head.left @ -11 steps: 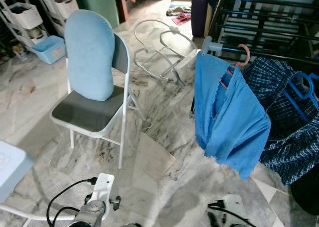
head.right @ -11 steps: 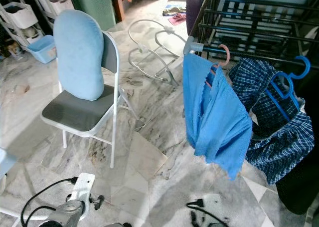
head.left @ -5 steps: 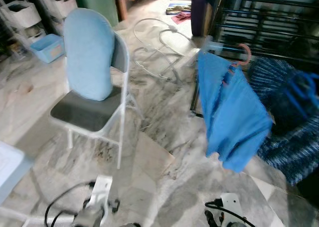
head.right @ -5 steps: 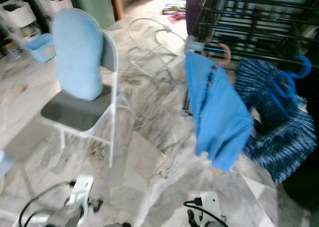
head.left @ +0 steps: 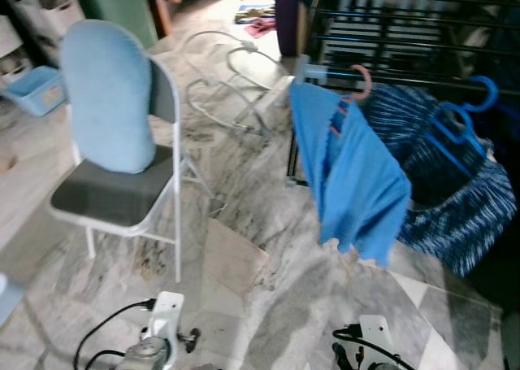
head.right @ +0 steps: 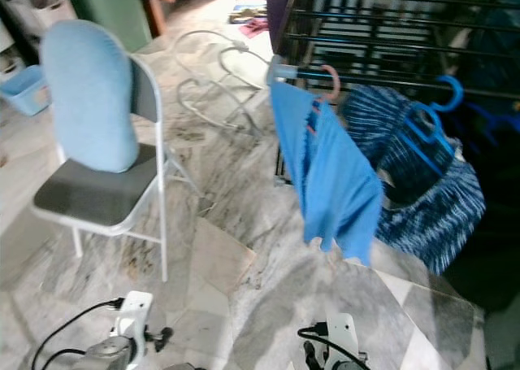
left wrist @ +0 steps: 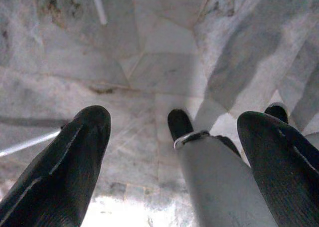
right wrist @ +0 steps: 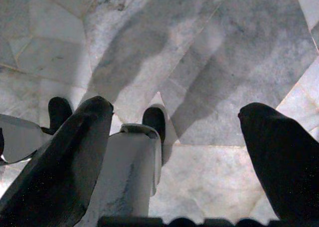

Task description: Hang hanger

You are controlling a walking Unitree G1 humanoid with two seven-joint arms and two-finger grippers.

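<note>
While the whole view is sliding sideways since a second ago, the pink hanger (head.left: 358, 84) with its blue shirt (head.left: 351, 175) is hanging at the rack rail's (head.left: 325, 74) end; hanging looks done. Left gripper (left wrist: 172, 152) and right gripper (right wrist: 174, 147) are dangling wide, empty.

Glossy veined marble floor (head.left: 268, 215); cloth shirt (head.left: 349, 183).

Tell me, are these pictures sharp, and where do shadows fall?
Left eye view: slightly soft, the checked garment smeared; the blue shirt and chair still readable. Left wrist view: black fingers blurry, close up. Right wrist view: broad grey shadows across the marble floor.
</note>
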